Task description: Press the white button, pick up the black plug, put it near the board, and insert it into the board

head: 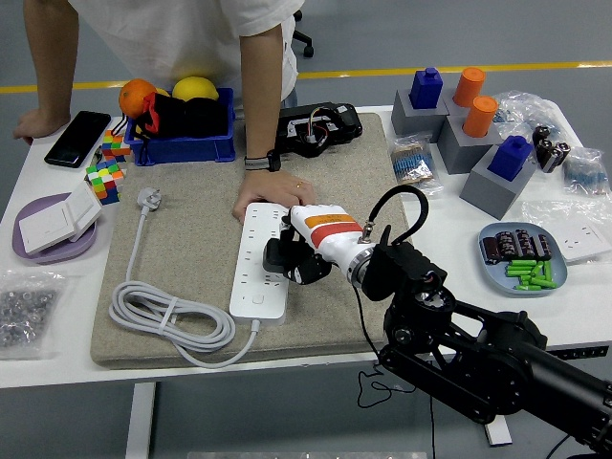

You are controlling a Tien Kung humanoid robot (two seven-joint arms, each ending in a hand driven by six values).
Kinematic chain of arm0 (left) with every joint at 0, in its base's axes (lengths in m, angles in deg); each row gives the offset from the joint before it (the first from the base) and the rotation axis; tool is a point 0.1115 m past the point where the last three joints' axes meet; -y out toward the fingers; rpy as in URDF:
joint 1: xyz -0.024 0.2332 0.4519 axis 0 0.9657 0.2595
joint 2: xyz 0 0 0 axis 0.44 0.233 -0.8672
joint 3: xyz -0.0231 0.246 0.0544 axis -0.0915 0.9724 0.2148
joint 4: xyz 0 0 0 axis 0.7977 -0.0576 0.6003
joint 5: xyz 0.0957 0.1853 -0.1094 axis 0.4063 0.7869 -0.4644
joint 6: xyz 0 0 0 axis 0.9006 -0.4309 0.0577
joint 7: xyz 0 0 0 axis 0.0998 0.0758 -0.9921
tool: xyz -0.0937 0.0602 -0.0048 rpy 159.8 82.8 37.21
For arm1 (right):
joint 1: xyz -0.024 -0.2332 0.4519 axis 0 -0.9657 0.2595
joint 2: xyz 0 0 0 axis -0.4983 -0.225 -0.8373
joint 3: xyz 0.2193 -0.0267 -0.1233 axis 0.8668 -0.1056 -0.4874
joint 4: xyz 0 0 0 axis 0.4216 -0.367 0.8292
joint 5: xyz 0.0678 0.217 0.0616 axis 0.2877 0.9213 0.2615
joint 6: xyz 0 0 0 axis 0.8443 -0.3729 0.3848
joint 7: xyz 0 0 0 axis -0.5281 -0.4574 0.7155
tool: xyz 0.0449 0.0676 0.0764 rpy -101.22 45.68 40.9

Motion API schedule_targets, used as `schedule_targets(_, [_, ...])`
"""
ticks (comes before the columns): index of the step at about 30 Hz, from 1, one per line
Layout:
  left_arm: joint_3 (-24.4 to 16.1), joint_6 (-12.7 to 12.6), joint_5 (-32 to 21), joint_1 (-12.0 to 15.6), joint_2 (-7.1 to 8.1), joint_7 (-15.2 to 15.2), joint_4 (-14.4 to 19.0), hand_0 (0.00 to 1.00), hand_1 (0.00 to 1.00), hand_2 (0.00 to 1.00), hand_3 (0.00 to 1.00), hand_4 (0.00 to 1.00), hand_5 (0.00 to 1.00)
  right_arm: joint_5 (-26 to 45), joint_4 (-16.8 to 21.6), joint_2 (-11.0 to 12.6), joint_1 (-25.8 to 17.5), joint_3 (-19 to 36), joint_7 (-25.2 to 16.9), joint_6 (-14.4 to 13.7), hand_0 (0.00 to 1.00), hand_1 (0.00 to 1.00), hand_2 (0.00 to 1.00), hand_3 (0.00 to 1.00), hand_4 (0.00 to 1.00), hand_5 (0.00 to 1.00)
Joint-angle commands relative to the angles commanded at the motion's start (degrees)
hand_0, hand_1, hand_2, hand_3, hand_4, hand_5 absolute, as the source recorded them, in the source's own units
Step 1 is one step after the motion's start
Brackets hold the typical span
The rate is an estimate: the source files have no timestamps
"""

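On the gray mat (pixel 182 258) in the middle of the white table (pixel 57 359), a person's hand (pixel 273 196) holds down the far end of the white power strip (pixel 260 263) so it stays put while the robot's right hand (pixel 304 253) grips the black plug (pixel 277 258) right over its sockets.

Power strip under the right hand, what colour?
White, clear in the head view: power strip, with the right hand above it.

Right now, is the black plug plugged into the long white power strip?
Cannot tell. The right hand holds the black plug over the long white power strip, hiding its prongs.
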Motion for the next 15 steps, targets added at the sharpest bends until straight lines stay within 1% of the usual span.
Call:
schedule_targets(7, [-0.7, 0.0, 0.6, 0.2, -0.04, 0.3, 0.0, 0.655, 0.655, 0.651, 0.651, 0.622, 0.010, 0.8, 2.5, 0.0, -1.5, -0.2, 0.0, 0.0, 0.319, 0.389, 0.433, 0.484, 0.746, 0.002])
schedule_targets(13, [-1.0, 0.0, 0.9, 0.2, 0.09, 0.3, 0.0, 0.655, 0.656, 0.652, 0.651, 0.622, 0.010, 1.2, 5.3, 0.0, -2.8, 0.9, -0.3, -0.1, 0.317, 0.388, 0.431, 0.484, 0.745, 0.002])
schedule_targets(15, [-1.0, 0.0, 0.8, 0.2, 0.08, 0.3, 0.0, 0.655, 0.656, 0.652, 0.651, 0.622, 0.010, 1.3, 6.0, 0.7, -3.3, 1.6, -0.7, -0.2, 0.317, 0.388, 0.431, 0.484, 0.745, 0.002])
